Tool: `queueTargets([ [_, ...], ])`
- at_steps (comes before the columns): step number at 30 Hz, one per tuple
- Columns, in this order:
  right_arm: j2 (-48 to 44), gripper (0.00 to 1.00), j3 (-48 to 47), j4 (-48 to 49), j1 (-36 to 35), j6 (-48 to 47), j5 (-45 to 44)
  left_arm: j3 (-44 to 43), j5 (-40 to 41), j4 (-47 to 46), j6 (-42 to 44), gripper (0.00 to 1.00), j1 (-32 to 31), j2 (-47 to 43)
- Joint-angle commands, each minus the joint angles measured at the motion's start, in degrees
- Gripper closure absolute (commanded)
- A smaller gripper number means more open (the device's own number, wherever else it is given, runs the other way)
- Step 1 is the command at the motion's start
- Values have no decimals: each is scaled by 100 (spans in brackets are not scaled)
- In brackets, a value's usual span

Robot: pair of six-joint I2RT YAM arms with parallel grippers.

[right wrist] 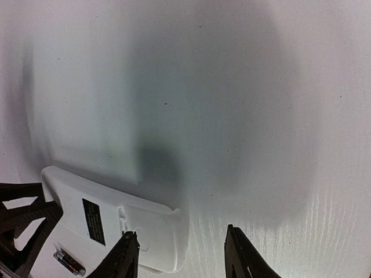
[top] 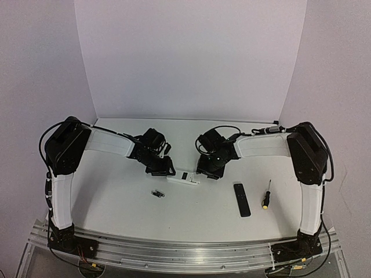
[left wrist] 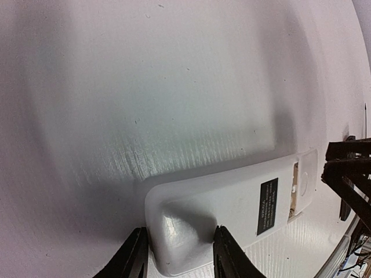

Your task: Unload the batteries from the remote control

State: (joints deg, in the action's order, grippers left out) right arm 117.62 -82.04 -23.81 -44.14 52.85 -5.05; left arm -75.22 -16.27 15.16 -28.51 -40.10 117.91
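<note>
The white remote control [top: 184, 178] lies back up on the table between my two grippers. In the left wrist view its rounded end [left wrist: 232, 202] sits between the fingers of my left gripper [left wrist: 178, 252], one beside it and the other over the remote's back. My right gripper [right wrist: 182, 255] is open. One finger is over the remote's [right wrist: 116, 214] cover end and the other is over bare table. Two small dark batteries [top: 157, 194] lie on the table in front of the remote. They also show in the right wrist view [right wrist: 69, 263].
A slim black remote [top: 242, 199] and a yellow-and-black-handled screwdriver [top: 266, 194] lie at the front right. The table's [top: 116, 197] near edge meets an aluminium rail [top: 185, 252].
</note>
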Motion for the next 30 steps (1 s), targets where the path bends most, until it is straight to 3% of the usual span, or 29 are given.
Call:
queueTargets([
  [1, 167, 56, 53, 228, 46, 188, 317, 186, -69, 601, 30, 61, -108, 40],
  [13, 279, 61, 100, 397, 110, 344, 461, 179, -26, 628, 5, 62, -104, 49],
  [30, 440, 81, 161, 517, 65, 468, 907, 235, -17, 642, -47, 62, -156, 28],
])
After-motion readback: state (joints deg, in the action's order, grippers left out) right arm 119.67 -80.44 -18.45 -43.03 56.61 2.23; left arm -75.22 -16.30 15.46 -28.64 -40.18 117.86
